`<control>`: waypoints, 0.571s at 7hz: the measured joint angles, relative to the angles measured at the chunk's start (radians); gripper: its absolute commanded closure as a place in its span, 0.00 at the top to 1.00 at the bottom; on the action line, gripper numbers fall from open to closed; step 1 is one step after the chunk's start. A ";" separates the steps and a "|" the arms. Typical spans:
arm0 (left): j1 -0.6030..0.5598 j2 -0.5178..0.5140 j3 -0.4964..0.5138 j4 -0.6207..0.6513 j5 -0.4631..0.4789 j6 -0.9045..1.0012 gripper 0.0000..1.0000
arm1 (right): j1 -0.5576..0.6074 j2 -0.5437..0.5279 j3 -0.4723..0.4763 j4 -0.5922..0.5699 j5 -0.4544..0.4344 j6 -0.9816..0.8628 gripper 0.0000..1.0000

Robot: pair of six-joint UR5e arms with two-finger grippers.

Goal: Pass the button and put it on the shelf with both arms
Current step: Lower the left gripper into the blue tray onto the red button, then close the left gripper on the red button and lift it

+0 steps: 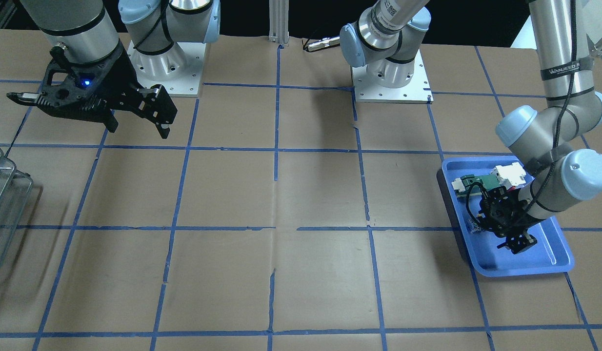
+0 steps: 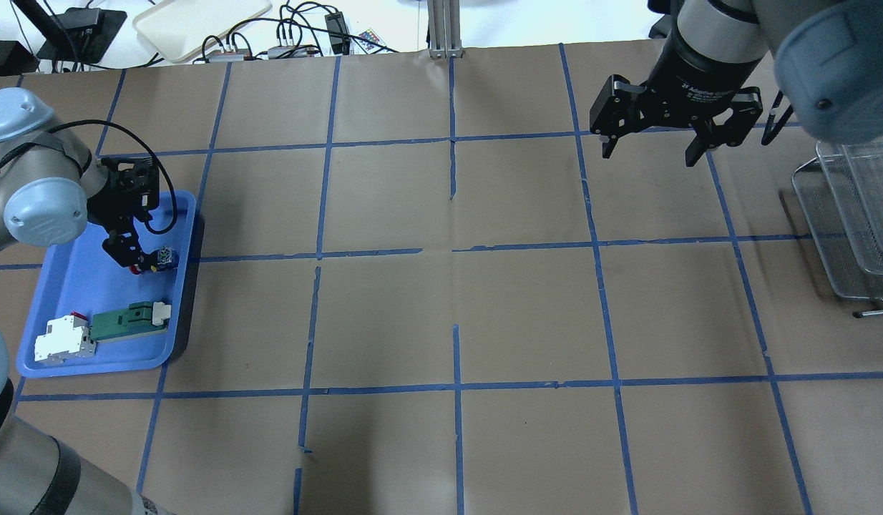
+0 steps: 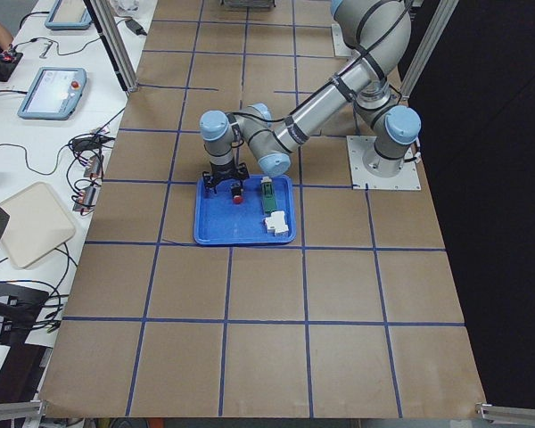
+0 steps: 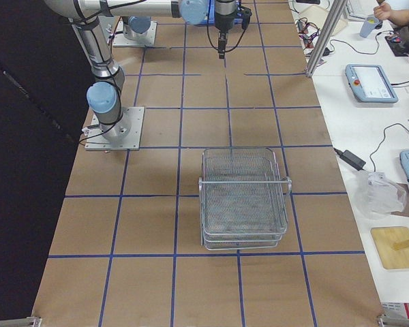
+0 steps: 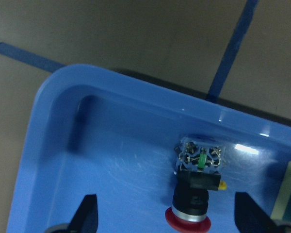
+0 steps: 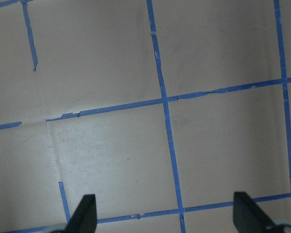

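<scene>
Button (image 5: 196,194) lies on its side in the blue tray (image 5: 63,111), close to the middle of one side wall. Its clear end block points at the tray wall and its red cap points toward the left tool (image 5: 168,216). That tool is released: its two fingers (image 5: 87,216) stand wide apart, one on each side of the cap, and neither is seen touching it. The left arm (image 3: 325,105) stretches low from its base out to the tray, with the wrist folded so the tool points down into it. A green-and-white connector (image 2: 130,318) lies further along the same tray, apart from the button.

The right arm (image 2: 706,50) is held up over the far side of the worktop (image 2: 456,300), wrist bent downward. The right tool (image 2: 649,154) hangs above the bare paper, jaws spread and holding nothing. The shelf (image 4: 244,197) stands on the worktop at the robot's right end, well apart from the tray.
</scene>
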 measured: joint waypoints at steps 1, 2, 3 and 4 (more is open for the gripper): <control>0.003 -0.010 -0.014 0.001 0.006 0.019 0.73 | 0.000 0.000 0.001 -0.001 0.000 0.000 1.00; 0.013 -0.013 -0.029 0.001 0.010 0.027 0.37 | -0.001 0.000 0.000 -0.002 0.000 -0.002 1.00; 0.025 -0.012 -0.037 0.003 0.010 0.032 0.06 | -0.003 0.001 -0.001 -0.011 0.000 -0.007 1.00; 0.031 -0.005 -0.041 0.004 0.010 0.040 0.00 | -0.005 0.010 -0.001 -0.028 0.000 -0.006 1.00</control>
